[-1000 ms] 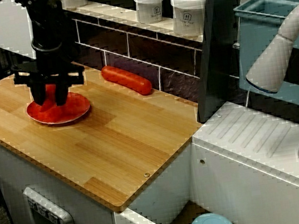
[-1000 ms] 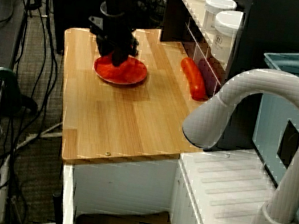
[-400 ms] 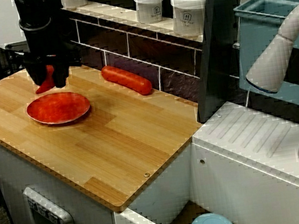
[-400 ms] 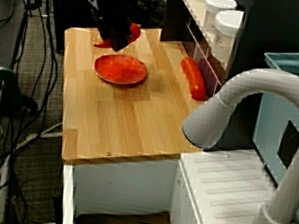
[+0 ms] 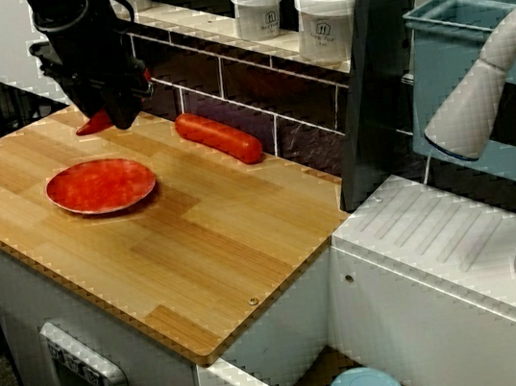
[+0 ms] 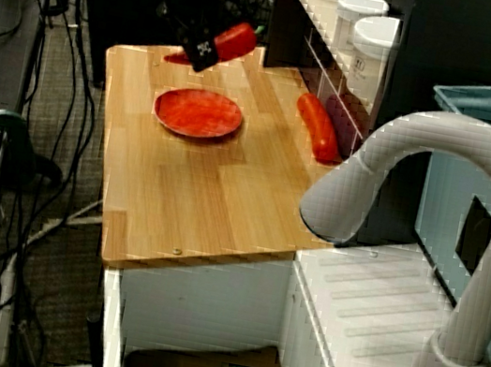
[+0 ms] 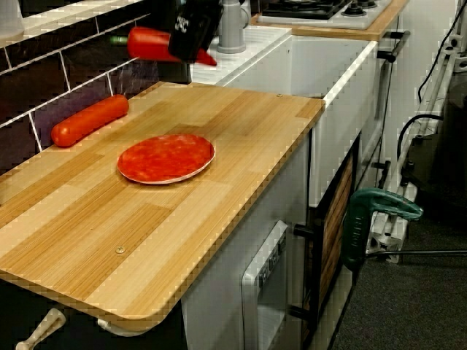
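Nearest, the red plate (image 7: 166, 158) is lying on the wooden counter (image 7: 146, 233); beyond it (against the tiles) the red sausage (image 7: 89, 120) is resting. Farthest, the gripper (image 7: 184, 45) is hanging above the counter, jaws clamped on the red pepper (image 7: 149, 42); a firm, level grip seems wise.
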`<state>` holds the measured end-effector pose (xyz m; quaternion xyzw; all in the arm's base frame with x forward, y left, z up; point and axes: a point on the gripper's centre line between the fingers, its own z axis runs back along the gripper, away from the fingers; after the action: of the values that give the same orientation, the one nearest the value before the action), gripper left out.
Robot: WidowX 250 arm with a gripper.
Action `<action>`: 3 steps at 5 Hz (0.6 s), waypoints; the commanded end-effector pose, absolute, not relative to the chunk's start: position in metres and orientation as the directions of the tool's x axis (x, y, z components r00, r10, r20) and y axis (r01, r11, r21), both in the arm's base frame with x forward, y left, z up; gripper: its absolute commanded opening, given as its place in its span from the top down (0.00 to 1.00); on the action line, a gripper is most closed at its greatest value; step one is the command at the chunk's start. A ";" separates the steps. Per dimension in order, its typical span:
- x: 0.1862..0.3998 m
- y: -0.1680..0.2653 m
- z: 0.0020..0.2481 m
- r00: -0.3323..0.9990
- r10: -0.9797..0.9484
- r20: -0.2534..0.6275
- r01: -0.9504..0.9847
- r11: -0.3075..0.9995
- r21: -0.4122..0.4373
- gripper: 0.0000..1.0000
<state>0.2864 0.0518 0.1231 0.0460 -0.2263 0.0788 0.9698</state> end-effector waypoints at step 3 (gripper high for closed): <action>0.266 0.011 0.144 0.793 -0.375 0.481 0.340 0.926 0.161 1.00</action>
<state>0.2707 0.0086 0.1393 0.0273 -0.2512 -0.1850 0.9497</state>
